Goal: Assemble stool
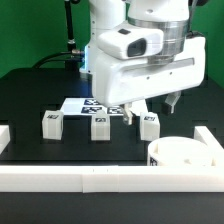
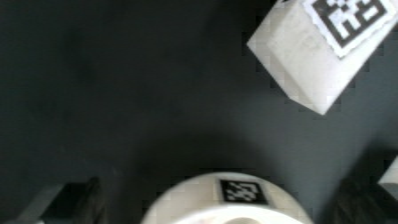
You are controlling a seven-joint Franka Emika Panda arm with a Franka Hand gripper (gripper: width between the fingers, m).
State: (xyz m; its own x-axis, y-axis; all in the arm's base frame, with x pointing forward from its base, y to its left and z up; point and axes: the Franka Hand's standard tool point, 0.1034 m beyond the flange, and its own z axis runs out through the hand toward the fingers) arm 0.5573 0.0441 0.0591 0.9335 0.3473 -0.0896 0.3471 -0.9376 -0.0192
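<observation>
Three short white rectangular plastic legs in row on black desk [image 1: 28,98], counting from exterior view's left: first leg [image 1: 52,122], second leg [image 1: 100,125], third leg [image 1: 150,126]. One thick round white seat disc [image 1: 182,155] near third leg. Tool [image 1: 150,108] over third leg, fingers spread, empty.

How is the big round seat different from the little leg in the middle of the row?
The seat is round; the middle leg is a boxy block. The seat is much wider than the leg. The leg shows a black-and-white tag on its top; the seat shows one on its side. The seat sits off at the exterior view's right; the leg stands in a row of three. Both are white and rest on the black table.
</observation>
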